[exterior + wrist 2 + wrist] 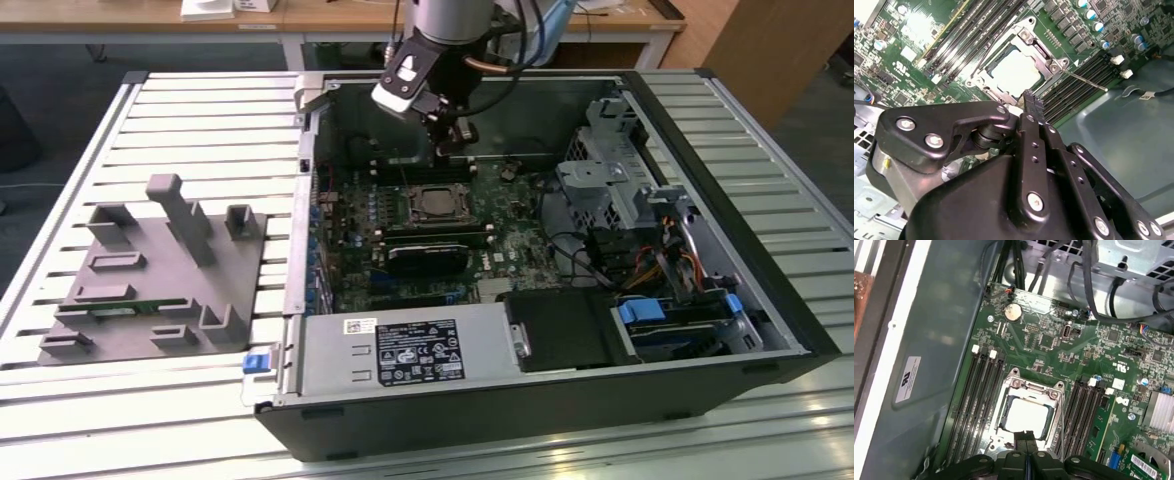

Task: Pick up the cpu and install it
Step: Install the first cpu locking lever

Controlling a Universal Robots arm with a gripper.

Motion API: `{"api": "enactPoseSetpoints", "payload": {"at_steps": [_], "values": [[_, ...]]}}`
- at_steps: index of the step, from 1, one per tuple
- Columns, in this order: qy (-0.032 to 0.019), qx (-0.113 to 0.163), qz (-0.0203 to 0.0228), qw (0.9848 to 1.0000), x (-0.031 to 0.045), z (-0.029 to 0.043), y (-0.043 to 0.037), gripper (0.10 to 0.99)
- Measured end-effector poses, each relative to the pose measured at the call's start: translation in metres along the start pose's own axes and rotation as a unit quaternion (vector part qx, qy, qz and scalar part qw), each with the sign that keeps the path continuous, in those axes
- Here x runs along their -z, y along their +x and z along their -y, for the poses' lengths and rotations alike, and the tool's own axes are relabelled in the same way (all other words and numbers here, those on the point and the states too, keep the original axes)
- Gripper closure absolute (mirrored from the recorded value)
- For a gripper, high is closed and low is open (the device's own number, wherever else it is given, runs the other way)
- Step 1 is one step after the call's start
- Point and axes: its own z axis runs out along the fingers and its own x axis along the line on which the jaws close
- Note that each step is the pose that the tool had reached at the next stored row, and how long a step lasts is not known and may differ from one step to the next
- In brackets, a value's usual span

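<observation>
- I see my gripper (1027, 436) clenched on nothing, fingertips pressed together
- The cpu (1026, 417) lies seated in its socket frame (1034, 386), just below those tips

The arm (449, 18) is held nearly upright above the socket frame (437, 203), on the frame's far side as the exterior view has it. The wrist (424, 70) is upright (its pale camera housing (396, 88) is turned toward the exterior view's left), and the gripper (451, 150) is pointed down at the frame's far edge. In both wrist views the two black fingers (1029, 102) (1022, 442) are pressed flat together, their tips poised at the frame's rim; contact cannot be judged.
</observation>
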Motion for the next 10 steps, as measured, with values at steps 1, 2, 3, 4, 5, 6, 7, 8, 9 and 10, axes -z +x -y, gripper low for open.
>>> {"api": "enactPoseSetpoints", "payload": {"at_steps": [1,2,3,4,5,6,7,8,9,10], "values": [[0.0001,0.003,0.0000,1.0000,0.0000,0.0000,0.0000,0.980],[0.0001,0.007,-0.0001,1.0000,0.0000,0.0000,0.0000,0.980],[0.0002,0.010,-0.0002,1.0000,0.0000,0.0000,0.0000,0.980],[0.0002,0.013,-0.0002,0.9999,0.0000,0.0000,0.0000,0.980],[0.0003,0.016,-0.0002,0.9999,0.0000,0.0000,0.0000,0.980],[0.0003,0.019,-0.0003,0.9998,0.0000,0.0000,0.0000,0.980],[0.0004,0.022,-0.0003,0.9998,0.0000,0.0000,0.0000,0.980],[0.0004,0.024,-0.0004,0.9997,0.0000,0.0000,0.0000,0.980],[0.0004,0.027,-0.0004,0.9996,0.0000,0.0000,0.0000,0.980],[0.0005,0.030,-0.0005,0.9995,0.0000,0.0000,0.0000,0.980]]}}
